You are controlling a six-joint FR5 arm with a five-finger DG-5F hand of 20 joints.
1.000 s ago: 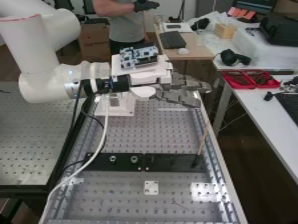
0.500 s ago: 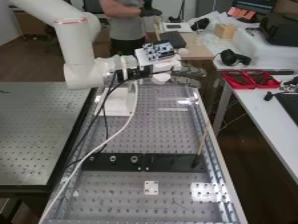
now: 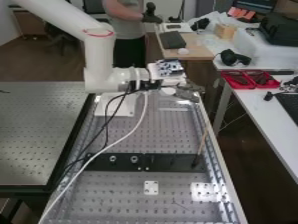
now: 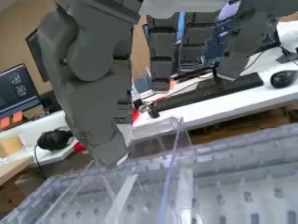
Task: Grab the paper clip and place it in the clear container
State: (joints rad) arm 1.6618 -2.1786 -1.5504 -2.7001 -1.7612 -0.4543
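Observation:
In the high view my hand (image 3: 189,92) is over the far right part of the perforated bench, with its fingers pointing toward the right edge. The wrist view has the hand (image 4: 93,75) with its fingers open, the thick digit apart from the slimmer ones. Below and beyond it stand clear walls (image 4: 157,145) of what looks like the clear container, partly merging with the see-through surfaces around them. I cannot make out a paper clip between the fingers.
A black bar (image 3: 176,162) lies across the bench, with a thin wooden stick (image 3: 202,142) standing at its right end. A white plate (image 3: 151,187) lies nearer. Red trays (image 3: 249,79) are on the side table. The arm's cable (image 3: 113,145) hangs over the bench.
The arm has swung rightward in the high view. My hand first rose in the picture, away from the near end, then came back down and a little right.

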